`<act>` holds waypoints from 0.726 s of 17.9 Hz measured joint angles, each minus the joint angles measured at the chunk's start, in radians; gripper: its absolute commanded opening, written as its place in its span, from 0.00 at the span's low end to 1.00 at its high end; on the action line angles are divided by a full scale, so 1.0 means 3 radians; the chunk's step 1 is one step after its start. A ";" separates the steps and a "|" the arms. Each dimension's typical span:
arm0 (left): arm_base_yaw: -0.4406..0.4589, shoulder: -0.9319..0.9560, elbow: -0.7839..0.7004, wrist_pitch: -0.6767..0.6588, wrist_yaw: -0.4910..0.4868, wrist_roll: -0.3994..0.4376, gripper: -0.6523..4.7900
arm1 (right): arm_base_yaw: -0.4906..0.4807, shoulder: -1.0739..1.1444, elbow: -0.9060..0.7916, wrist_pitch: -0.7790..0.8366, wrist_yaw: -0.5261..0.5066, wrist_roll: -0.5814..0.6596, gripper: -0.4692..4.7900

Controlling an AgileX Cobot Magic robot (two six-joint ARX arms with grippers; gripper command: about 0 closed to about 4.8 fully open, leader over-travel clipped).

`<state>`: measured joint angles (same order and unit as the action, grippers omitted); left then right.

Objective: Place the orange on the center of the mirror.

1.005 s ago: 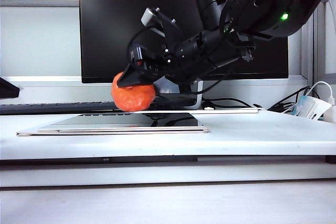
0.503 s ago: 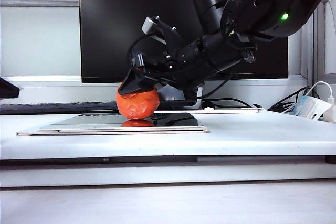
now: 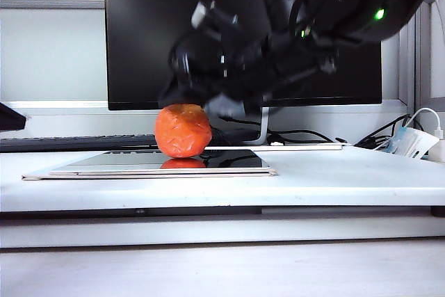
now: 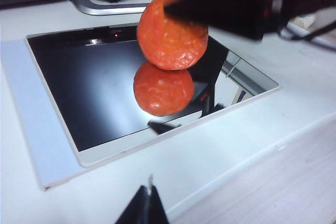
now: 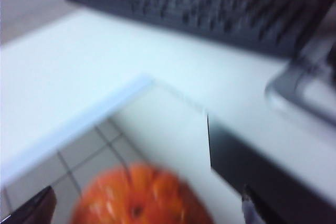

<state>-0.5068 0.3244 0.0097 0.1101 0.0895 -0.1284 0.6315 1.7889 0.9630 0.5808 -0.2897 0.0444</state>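
Wrinkled, glossy orange (image 4: 172, 35) sits on smooth reflective mirror (image 4: 79, 93).

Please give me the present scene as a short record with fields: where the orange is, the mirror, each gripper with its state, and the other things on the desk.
orange: rests on the mirror, held by no gripper
mirror: lies flat on the white desk, shows the orange's reflection
right gripper: open, just above the orange, blurred by motion
left gripper: fingertips together, off the mirror near the desk's front edge, holds nothing
monitor: behind the mirror
keyboard: behind the mirror, on the left in the exterior view
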 measured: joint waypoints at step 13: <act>0.0000 0.0004 0.0000 -0.0001 0.0000 0.0000 0.11 | -0.0492 -0.2694 -0.0417 -0.1574 0.0970 -0.0498 0.09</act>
<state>-0.5068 0.3256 0.0097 0.1097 0.0895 -0.1284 0.4839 0.9806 0.8379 0.1085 0.0013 -0.1051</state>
